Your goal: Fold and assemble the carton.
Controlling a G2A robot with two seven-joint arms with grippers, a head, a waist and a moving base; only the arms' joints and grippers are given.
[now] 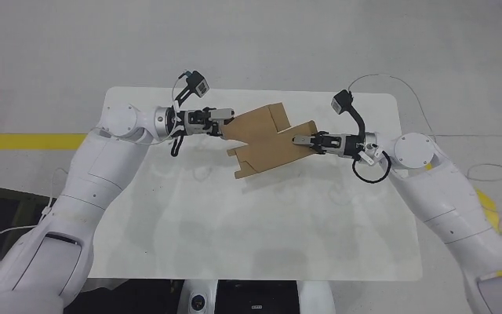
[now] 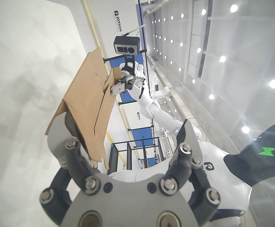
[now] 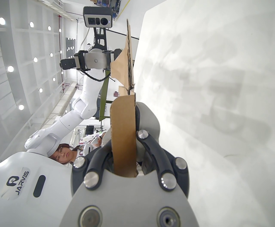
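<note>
A flat brown carton [image 1: 267, 140] hangs above the white table, tilted, between my two grippers. My right gripper [image 1: 300, 141] is shut on a flap at the carton's right end; in the right wrist view that flap [image 3: 123, 137] runs straight between the fingers of the right gripper [image 3: 129, 107]. At the carton's upper left edge my left gripper [image 1: 226, 119] is open. In the left wrist view the left gripper [image 2: 124, 126] has its fingers wide apart. The carton's [image 2: 86, 103] near corner rests against one finger [image 2: 64, 126], and the other finger [image 2: 185, 133] stands free. The right gripper [image 2: 118, 87] holds the right end.
The white table [image 1: 157, 235] lies bare below the carton, with open room toward its front and both sides. Its far edge runs just behind the grippers. The left arm's wrist camera [image 3: 97, 19] sticks up above the carton.
</note>
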